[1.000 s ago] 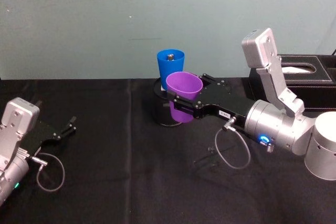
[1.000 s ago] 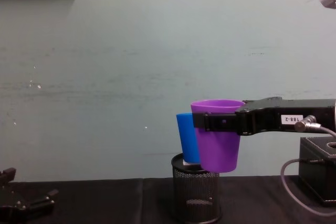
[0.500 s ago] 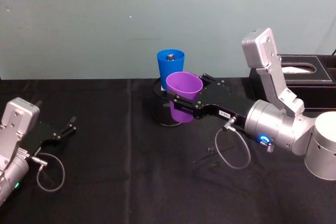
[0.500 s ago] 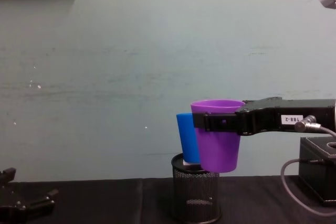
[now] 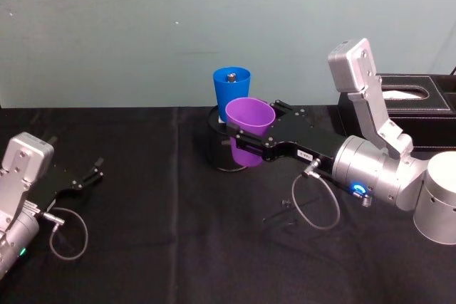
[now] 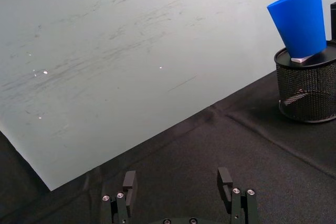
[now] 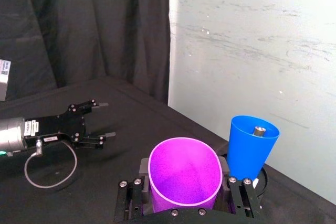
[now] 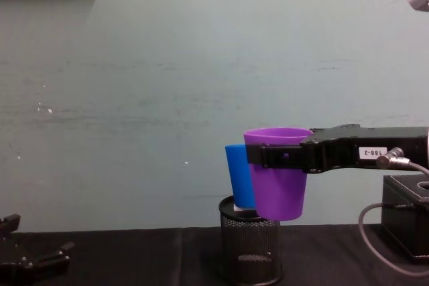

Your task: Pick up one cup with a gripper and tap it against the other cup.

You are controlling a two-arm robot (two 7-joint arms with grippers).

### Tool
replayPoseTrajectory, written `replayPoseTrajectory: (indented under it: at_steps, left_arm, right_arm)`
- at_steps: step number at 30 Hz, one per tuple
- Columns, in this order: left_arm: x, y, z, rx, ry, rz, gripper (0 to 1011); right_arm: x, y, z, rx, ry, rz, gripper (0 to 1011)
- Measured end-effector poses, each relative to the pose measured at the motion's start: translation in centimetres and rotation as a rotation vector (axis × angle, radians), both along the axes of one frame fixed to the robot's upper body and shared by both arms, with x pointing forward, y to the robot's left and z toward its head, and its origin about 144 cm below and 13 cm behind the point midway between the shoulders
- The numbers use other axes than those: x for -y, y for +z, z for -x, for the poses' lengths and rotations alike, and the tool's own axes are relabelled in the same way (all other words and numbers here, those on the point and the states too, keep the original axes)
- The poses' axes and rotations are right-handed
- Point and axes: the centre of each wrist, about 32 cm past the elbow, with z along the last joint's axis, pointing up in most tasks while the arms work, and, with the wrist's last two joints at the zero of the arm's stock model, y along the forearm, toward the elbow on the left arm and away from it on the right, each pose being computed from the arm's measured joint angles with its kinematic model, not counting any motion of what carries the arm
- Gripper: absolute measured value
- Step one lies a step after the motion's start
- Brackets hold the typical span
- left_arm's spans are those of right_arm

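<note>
My right gripper (image 5: 247, 134) (image 8: 275, 158) (image 7: 184, 192) is shut on the purple cup (image 5: 250, 114) (image 8: 277, 185) (image 7: 184, 176), holding it upright in the air just in front of the blue cup (image 5: 231, 89) (image 8: 238, 177) (image 7: 251, 148) (image 6: 300, 20). The blue cup stands on top of a black wire-mesh pen holder (image 8: 249, 247) (image 6: 307, 90), with a small metal piece inside it. Whether the two cups touch I cannot tell. My left gripper (image 5: 91, 175) (image 6: 178, 188) (image 7: 93, 120) is held open above the black table at the far left.
A black tissue box (image 5: 417, 105) (image 8: 407, 213) stands at the right behind the right arm. A loose cable loop (image 5: 313, 204) hangs under the right wrist. Black cloth (image 5: 157, 233) covers the table, with a pale green wall (image 5: 142, 26) close behind the cups.
</note>
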Motion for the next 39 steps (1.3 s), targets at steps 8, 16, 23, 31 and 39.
replayPoseTrajectory:
  at_steps: [8, 16, 23, 31, 39]
  left_arm:
    - [0.00, 0.00, 0.00, 0.000, 0.000, 0.000, 1000]
    - [0.00, 0.00, 0.00, 0.000, 0.000, 0.000, 1000]
    - [0.00, 0.00, 0.00, 0.000, 0.000, 0.000, 1000]
    - [0.00, 0.00, 0.00, 0.000, 0.000, 0.000, 1000]
    - [0.00, 0.00, 0.00, 0.000, 0.000, 0.000, 1000]
  right_arm:
    - [0.00, 0.00, 0.00, 0.000, 0.000, 0.000, 734]
    - [0.00, 0.00, 0.00, 0.000, 0.000, 0.000, 734]
    - [0.00, 0.00, 0.00, 0.000, 0.000, 0.000, 735]
    - [0.00, 0.00, 0.00, 0.000, 0.000, 0.000, 734]
    - [0.00, 0.00, 0.00, 0.000, 0.000, 0.000, 734]
